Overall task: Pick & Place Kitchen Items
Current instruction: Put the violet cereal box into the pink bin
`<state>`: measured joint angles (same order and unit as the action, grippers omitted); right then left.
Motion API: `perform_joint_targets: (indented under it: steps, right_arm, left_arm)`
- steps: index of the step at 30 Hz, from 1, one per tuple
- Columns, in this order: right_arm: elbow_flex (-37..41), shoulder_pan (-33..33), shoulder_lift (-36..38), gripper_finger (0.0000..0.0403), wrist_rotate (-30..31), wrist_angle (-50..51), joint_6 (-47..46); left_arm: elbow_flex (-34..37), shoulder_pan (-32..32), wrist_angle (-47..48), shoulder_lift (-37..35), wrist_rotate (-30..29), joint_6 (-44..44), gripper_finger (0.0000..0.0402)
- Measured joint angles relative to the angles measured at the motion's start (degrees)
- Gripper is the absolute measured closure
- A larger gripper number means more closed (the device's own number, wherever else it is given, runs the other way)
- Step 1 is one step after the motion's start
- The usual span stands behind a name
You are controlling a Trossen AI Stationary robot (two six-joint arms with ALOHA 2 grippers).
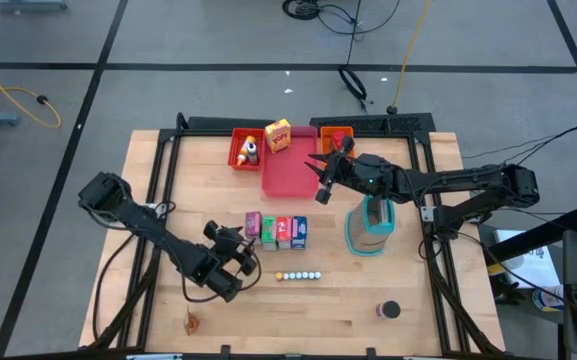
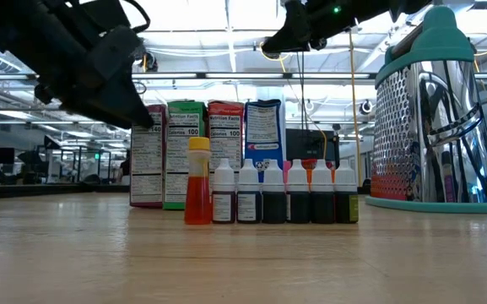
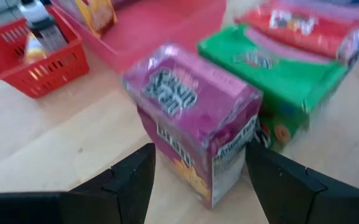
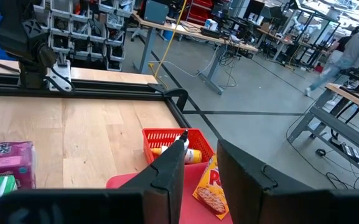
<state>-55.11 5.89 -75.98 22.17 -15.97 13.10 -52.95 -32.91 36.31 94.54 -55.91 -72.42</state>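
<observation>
left gripper (image 3: 198, 180): fingers spread either side of the purple box (image 3: 191, 118) – not squeezing it
right gripper (image 1: 325, 170): over the pink tray (image 1: 290, 175), empty, fingers a little apart

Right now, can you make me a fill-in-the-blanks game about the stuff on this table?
1. The left gripper has its fingers on either side of the ____ box.
2. The box right beside it is ____.
3. The yellow box sits on the big ____ tray.
4. The right gripper hangs above that tray, with ____ between its fingers.

Missing words: purple; green; pink; nothing
</observation>
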Motion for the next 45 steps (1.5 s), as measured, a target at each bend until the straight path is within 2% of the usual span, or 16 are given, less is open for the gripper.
perform_joint_targets:
  steps: [9, 13, 17, 23, 24, 34, 40, 45]
  right_arm:
    - [0.0, 0.0, 0.0, 0.0314, 0.0, 0.0, 0.0]
    - [0.0, 0.0, 0.0, 0.0314, 0.0, 0.2, 0.0]
    - [0.0, 0.0, 0.0, 0.0314, 0.0, 0.8, 0.0]
    - [0.0, 0.0, 0.0, 0.0314, 0.0, 1.3, 0.0]
    - [0.0, 0.0, 0.0, 0.0314, 0.0, 1.3, 0.0]
    - [0.0, 0.0, 0.0, 0.0314, 0.0, 1.7, 0.0]
    - [0.1, 0.0, 0.0, 0.0314, 0.0, 3.0, 0.0]
    - [0.1, 0.0, 0.0, 0.0314, 0.0, 3.0, 0.0]
  left_arm:
    - [0.0, 1.6, -0.1, 0.0, -0.7, 0.1, 0.0151]
    - [0.0, 2.4, -0.1, 0.0, -0.8, 0.1, 0.0172]
    - [0.0, 3.2, -0.1, 0.0, -0.8, 0.4, 0.0234]
    - [0.0, 4.2, -0.1, 0.0, -0.9, 4.0, 0.0376]
    - [0.0, 4.3, -0.1, 0.0, -0.9, 4.4, 0.0388]
    - [0.0, 4.2, 1.3, 0.0, -0.2, 5.2, 0.0399]
    - [0.0, 1.7, 1.3, -2.6, 0.5, 9.0, 0.038]
    - [0.0, 0.6, 1.4, -9.2, -1.4, 9.8, 0.0352]
